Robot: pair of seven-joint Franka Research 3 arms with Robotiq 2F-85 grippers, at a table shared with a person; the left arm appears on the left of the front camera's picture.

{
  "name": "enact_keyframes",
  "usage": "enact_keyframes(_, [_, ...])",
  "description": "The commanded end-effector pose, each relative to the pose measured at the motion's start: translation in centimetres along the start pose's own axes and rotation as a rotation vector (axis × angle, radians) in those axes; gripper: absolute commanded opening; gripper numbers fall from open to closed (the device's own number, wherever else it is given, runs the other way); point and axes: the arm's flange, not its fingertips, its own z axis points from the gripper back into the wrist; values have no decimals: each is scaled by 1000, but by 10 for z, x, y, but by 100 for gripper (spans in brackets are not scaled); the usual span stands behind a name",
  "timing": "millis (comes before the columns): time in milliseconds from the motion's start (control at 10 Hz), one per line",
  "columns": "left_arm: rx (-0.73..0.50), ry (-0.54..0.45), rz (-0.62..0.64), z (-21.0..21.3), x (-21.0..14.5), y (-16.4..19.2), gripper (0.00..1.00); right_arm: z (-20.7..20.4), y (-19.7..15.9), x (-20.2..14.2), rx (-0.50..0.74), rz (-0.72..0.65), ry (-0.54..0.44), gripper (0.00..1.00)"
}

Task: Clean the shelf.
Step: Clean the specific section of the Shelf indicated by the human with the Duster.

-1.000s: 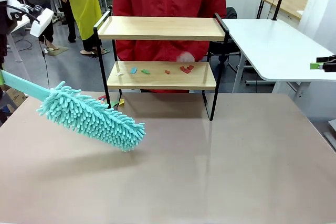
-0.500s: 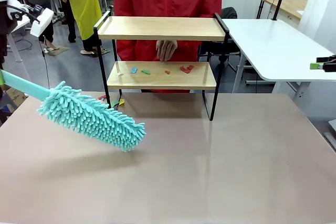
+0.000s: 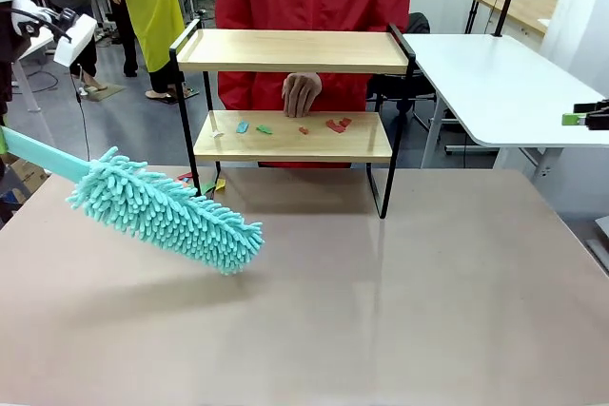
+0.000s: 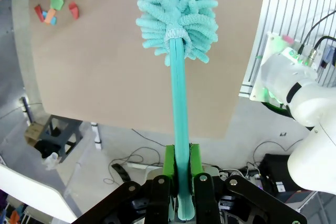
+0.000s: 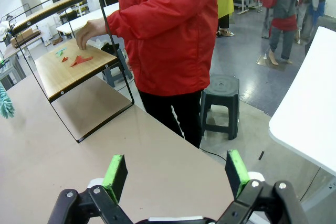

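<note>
At the table's [image 3: 409, 292] far edge, front view: the shelf [image 3: 290, 51] stands with coloured scraps [image 3: 335, 125] on its lower board and a person's hand [image 3: 302, 92] just above them. A duster [image 3: 166, 214] hangs over the left side.

Left wrist view: the left gripper [image 4: 182, 155] pinches the duster's handle.

Right wrist view: the right gripper [image 5: 176, 174] is spread wide, with nothing between its fingers.

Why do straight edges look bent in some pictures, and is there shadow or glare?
Front view: even light, a soft shadow under the duster on the table, faint sheen in front of the shelf. Left wrist view: the wide lens bows the table's edge. Right wrist view: the shelf's frame leans and curves.
</note>
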Motion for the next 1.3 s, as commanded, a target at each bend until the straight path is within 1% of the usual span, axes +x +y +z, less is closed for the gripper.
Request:
enact_keyframes(0, [8,-1,5,2,-2,0,13,0,2,2,0,3,2,100])
enact_keyframes(1000, [0,0,0,0,0,0,13,0,2,2,0,3,2,100])
enact_keyframes(1100, [12,-75,-20,-3,5,3,13,0,2,2,0,3,2,100])
enact_keyframes(1200, [2,-113,-17,-12,7,4,13,0,2,2,0,3,2,100])
